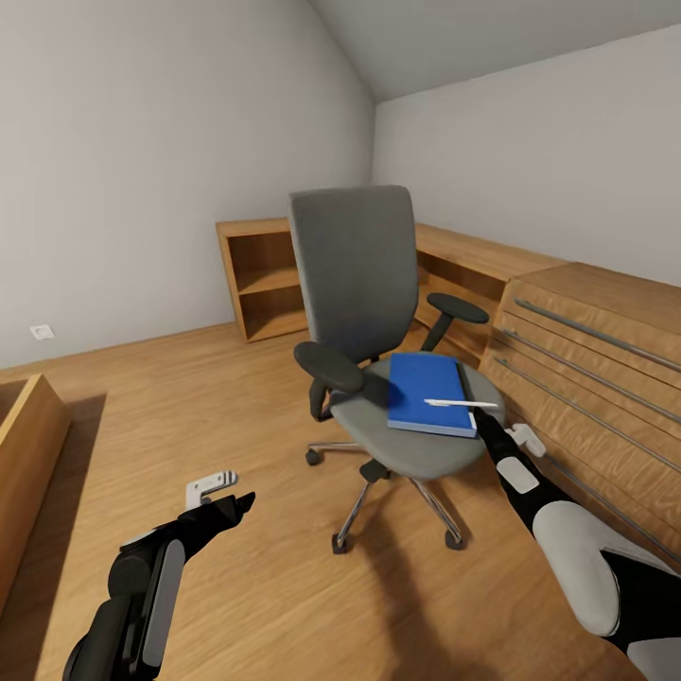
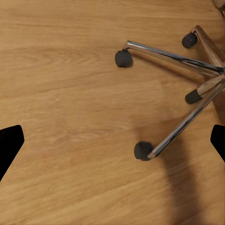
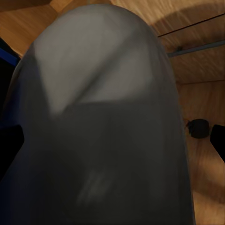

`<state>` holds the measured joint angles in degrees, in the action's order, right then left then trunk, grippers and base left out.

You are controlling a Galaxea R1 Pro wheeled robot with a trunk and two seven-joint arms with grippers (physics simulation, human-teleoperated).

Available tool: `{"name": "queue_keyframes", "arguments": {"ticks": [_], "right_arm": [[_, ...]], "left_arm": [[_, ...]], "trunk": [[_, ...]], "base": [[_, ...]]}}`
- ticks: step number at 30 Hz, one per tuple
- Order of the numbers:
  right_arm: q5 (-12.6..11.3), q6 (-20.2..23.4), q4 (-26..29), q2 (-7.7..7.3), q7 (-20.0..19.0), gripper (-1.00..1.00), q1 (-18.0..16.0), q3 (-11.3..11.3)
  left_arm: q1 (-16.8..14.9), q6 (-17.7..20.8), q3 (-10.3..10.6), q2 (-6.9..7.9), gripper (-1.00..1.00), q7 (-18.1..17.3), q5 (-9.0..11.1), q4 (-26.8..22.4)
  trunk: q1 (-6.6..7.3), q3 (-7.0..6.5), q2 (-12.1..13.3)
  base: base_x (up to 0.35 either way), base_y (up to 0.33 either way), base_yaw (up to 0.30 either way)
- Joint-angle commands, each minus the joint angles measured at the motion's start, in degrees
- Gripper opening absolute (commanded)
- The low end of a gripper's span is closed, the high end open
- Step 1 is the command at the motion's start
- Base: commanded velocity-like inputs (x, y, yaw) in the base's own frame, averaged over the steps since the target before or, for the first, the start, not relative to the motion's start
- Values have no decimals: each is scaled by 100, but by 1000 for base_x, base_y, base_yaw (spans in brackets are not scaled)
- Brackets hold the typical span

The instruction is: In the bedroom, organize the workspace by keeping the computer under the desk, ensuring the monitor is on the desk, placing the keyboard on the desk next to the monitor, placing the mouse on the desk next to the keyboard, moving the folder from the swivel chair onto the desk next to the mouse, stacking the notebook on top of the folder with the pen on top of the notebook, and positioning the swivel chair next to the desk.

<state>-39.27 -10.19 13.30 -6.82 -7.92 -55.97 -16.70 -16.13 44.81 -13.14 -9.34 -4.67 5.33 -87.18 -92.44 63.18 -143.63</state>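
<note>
A grey swivel chair [image 1: 355,274] stands in the middle of the wooden floor. On its seat lies a flat blue folder or notebook [image 1: 430,392]; I cannot tell which. A white pen [image 1: 461,404] rests on top of it. My right gripper [image 1: 488,426] is at the seat's right edge, just beside the pen's end, open and holding nothing. In the right wrist view that gripper [image 3: 112,140] hovers close over the grey seat [image 3: 108,93]. My left gripper [image 1: 236,503] hangs open low over the floor, left of the chair. Between that gripper's [image 2: 112,140] fingers show the chrome chair base [image 2: 187,61] and a caster [image 2: 143,151].
A wooden open shelf [image 1: 270,279] stands against the back wall. A long low wooden cabinet with drawer rails [image 1: 586,359] runs along the right wall, close behind the chair. Another wooden piece [image 1: 28,445] sits at the left edge. Bare floor lies between it and the chair.
</note>
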Motion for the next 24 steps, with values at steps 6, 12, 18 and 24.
{"name": "queue_keyframes", "arguments": {"ticks": [6, 12, 18, 24], "right_arm": [[-72, -18, -114, -3, -47, 100, -1, -1], [-72, -18, -110, -4, -47, 100, -1, -2], [-67, -18, -112, -9, -49, 100, -1, 0], [-63, -18, -110, -12, -51, 100, -1, -4]], "left_arm": [[-5, 37, -14, -6, 100, 0, 46, -8], [-6, 33, -18, -5, 100, 0, 47, -9], [-5, 34, -14, -6, 100, 1, 47, -9], [-5, 33, -13, -6, 100, 1, 47, -9]], "trunk": [[-1, 6, -1], [-1, 6, -1], [-1, 6, -1], [-1, 6, -1]], "base": [[11, 0, 0], [-3, 0, 0], [-244, 0, 0], [-332, 0, 0]]}}
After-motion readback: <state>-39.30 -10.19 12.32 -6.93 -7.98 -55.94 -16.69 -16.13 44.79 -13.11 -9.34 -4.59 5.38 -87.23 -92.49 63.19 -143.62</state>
